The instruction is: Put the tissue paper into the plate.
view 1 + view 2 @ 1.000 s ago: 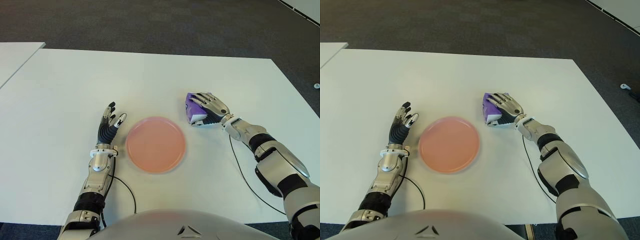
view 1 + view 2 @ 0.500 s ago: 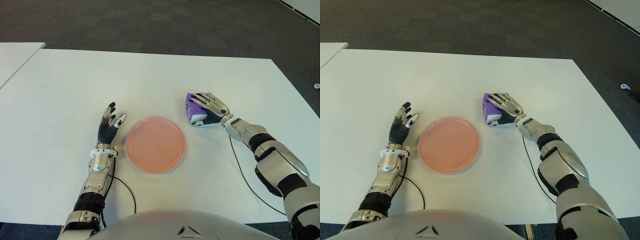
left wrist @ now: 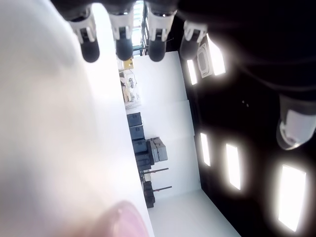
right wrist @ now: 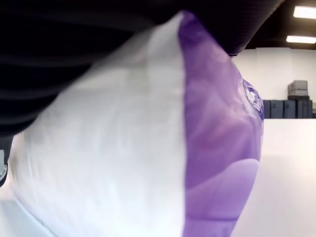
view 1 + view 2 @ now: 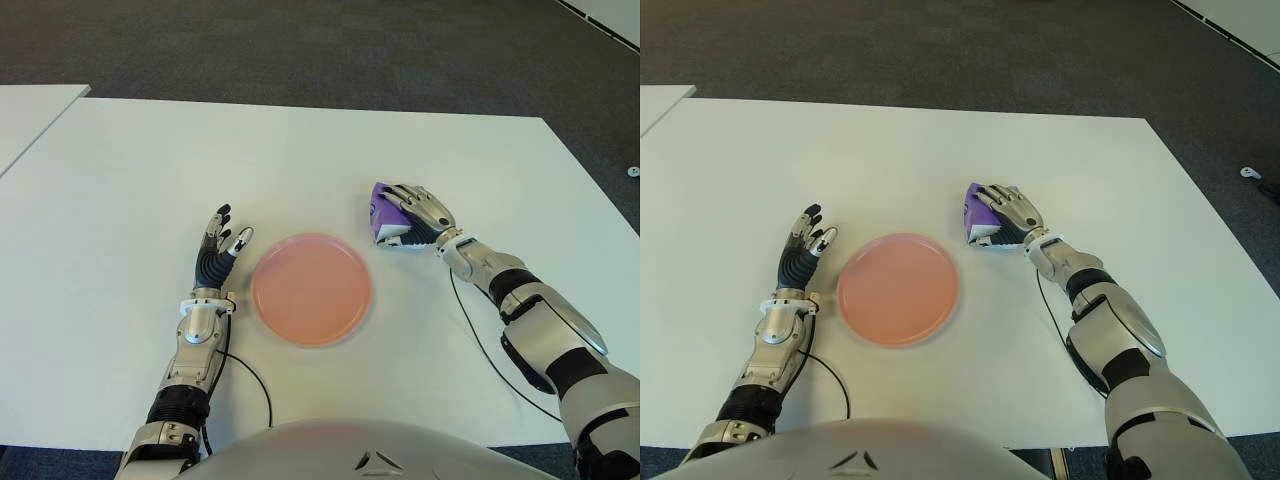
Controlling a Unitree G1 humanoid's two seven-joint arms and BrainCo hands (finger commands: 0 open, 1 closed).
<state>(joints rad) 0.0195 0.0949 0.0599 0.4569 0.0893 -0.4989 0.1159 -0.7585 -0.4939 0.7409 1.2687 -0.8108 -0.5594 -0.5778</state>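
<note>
Two hands on the counter (image 5: 120, 160): left hand (image 5: 217, 250) idle at the plate's (image 5: 311, 289) 9 o'clock, fingers spread, empty. Right hand (image 5: 418, 212) is starting to close over the tissue paper (image 5: 380, 213), at the plate's 2 o'clock, near its rim. Pack's long axis looks 12-to-6, purple face toward the plate, so the carry likely runs toward 8 o'clock.

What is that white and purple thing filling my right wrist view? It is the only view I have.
Observer: It is the tissue paper pack, and the right hand is starting to close over it.
Operator: Is it in the plate?
Observer: No. The pink plate is empty, to the left of the pack and apart from it.
Operator: And the other hand?
Observer: The left hand shows left of the plate, fingers spread, holding nothing.
</note>
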